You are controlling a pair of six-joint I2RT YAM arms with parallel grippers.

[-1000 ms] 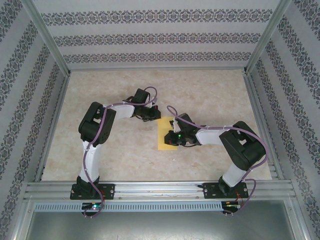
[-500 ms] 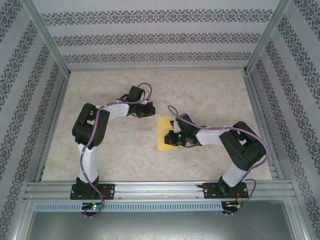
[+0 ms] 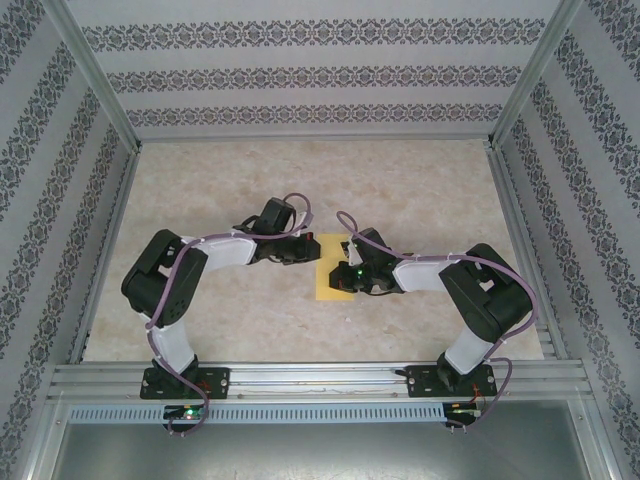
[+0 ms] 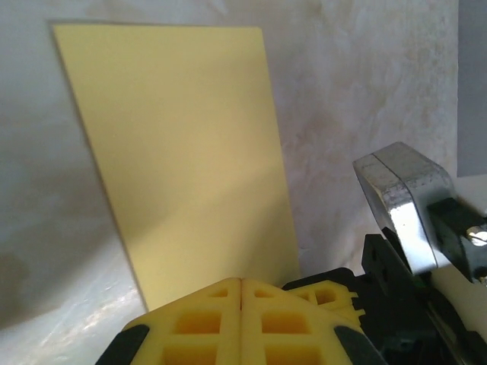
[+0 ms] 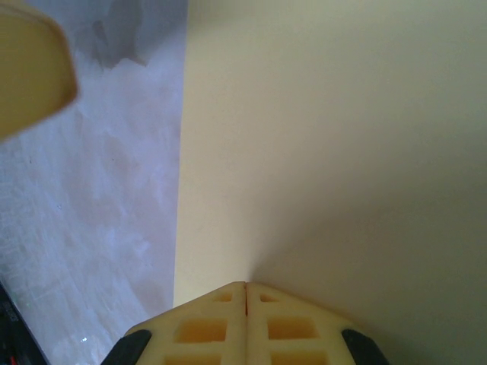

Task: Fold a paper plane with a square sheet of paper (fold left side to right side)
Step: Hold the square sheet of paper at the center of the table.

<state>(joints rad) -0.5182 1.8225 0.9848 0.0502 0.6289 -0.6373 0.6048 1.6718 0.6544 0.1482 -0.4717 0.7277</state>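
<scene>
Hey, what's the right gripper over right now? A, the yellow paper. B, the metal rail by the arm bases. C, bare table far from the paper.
A: in the right wrist view the shut right gripper sits directly over the yellow paper.

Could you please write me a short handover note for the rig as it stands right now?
Left gripper: shut, empty, at the left edge of the square sheet of paper.
Right gripper: shut, its tips on the sheet, apparently resting there and not pinching it.
The sheet lies flat on the table and shows as a tall rectangle.
Done: apparently the left-to-right fold.
Left: the remaining folds into a plane.
</scene>
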